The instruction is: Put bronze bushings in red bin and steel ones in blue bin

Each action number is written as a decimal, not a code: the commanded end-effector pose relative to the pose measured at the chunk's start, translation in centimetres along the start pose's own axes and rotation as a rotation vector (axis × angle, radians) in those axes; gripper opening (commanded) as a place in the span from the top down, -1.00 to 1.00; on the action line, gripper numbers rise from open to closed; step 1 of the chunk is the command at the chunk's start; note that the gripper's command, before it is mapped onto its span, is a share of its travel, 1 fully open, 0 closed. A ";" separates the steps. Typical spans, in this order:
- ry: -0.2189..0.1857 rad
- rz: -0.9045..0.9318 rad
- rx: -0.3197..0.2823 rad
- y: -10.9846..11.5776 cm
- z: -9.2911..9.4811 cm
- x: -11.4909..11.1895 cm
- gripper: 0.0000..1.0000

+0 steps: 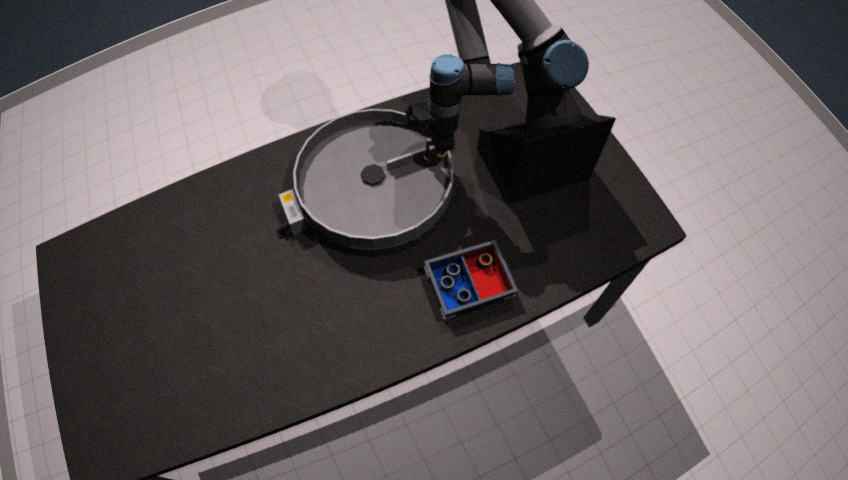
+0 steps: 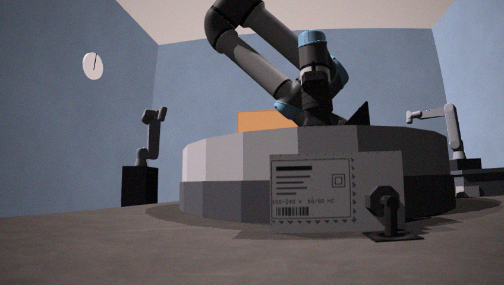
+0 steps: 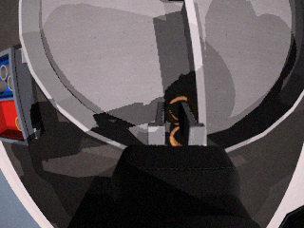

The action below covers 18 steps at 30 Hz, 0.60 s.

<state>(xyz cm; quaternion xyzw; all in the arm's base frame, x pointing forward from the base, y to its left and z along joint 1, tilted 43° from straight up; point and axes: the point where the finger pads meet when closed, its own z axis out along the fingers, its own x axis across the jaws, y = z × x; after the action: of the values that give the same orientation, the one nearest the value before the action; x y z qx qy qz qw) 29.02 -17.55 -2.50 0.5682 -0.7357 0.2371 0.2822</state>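
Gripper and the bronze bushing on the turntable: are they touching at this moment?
Cannot tell. In the wrist view the gripper straddles a bronze bushing, but the fingers hide its sides; neither gap nor contact shows.

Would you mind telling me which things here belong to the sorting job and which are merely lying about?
Job: gripper, bronze bushing between its fingers, turntable, red bin, blue bin, steel bushings, binned bronze bushing.

Lying about: nameplate box, wall clock, orange panel, background arm.
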 end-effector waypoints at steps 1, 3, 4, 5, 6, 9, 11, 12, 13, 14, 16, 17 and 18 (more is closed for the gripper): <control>0.000 0.000 0.001 0.0 0.3 0.0 0.21; 0.000 0.000 0.001 0.0 0.3 0.0 0.21; 0.000 0.000 0.001 0.0 0.3 0.0 0.21; 0.000 0.000 0.002 0.0 0.5 0.0 0.21; 0.000 0.000 0.002 0.0 0.6 0.0 0.21; 0.000 0.000 0.002 0.0 1.0 0.0 0.21; 0.000 0.000 0.002 0.0 1.0 0.0 0.21; 0.000 0.000 0.002 0.0 1.0 0.0 0.21; 0.000 0.000 0.002 0.0 1.2 0.0 0.21; 0.000 0.000 0.002 0.0 1.3 0.0 0.21; 0.000 0.000 0.002 0.0 1.6 0.0 0.21; 0.000 0.000 0.002 0.0 1.6 0.0 0.21; 0.000 0.000 0.002 0.0 1.6 0.0 0.21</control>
<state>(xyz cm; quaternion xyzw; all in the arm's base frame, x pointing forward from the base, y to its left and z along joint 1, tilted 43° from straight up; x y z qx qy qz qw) 28.83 -18.42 -3.45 0.5682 -0.7357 0.2370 0.2823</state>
